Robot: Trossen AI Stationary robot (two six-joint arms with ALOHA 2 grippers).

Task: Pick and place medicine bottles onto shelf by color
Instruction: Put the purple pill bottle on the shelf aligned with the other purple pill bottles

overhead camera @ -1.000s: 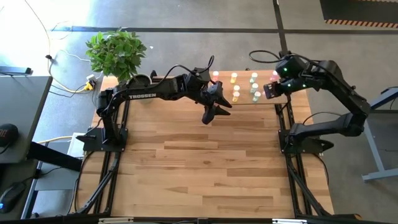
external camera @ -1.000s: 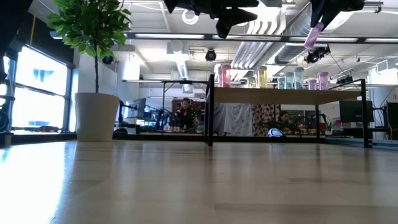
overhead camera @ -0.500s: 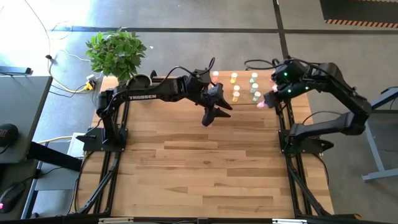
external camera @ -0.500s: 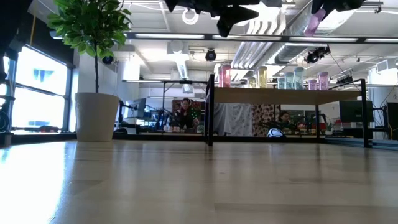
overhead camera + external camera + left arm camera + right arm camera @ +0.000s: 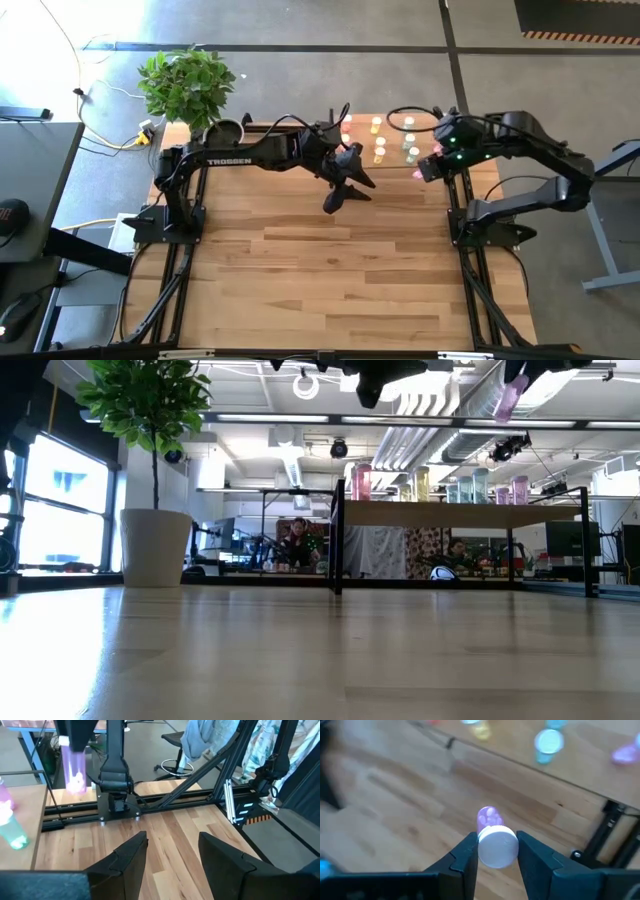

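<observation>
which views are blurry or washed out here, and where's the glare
Left wrist view: the magenta bottle shows smeared and pale. Right wrist view: that bottle's white cap between the jaws is sharp, while the shelf and table behind are soft. Low view: bright windows and ceiling lights glare, and the arms along the top edge show only as dark shapes. High view: evenly lit and clear.

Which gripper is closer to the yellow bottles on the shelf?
Left. The left gripper hangs just in front of the yellow bottles; the right gripper, holding a magenta bottle, is farther off beside the shelf.
</observation>
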